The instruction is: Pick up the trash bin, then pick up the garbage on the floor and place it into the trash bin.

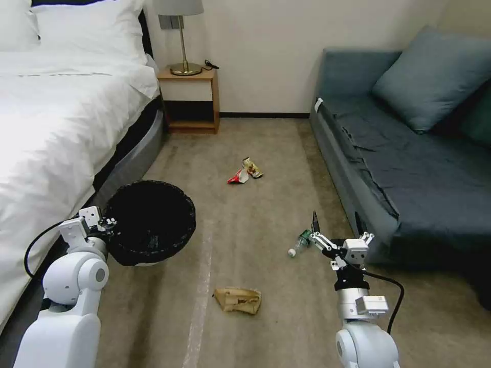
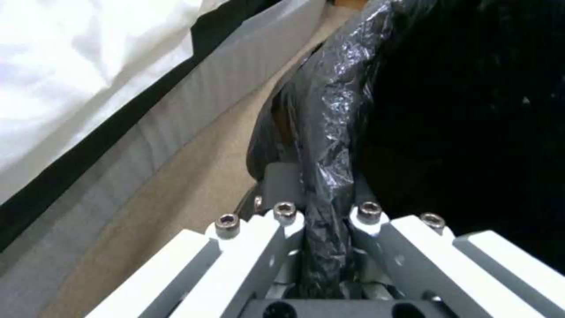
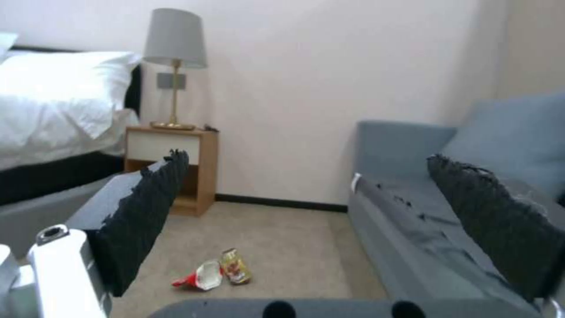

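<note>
Four scraps litter the carpet while the left gripper (image 1: 108,223) pinches only the trash bin (image 1: 150,222)'s thin rim, which could slip; the right gripper (image 1: 337,227) hovers wide over the bottle (image 1: 299,243).

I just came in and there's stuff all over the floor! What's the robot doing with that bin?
The robot is tidying up. Its left gripper is clamped on the rim of the trash bin beside the bed. Its right gripper is open, near the plastic bottle by the sofa. The bottle, a crumpled paper bag, a red-and-white wrapper and a yellow snack wrapper all lie on the carpet, not in the bin.
</note>
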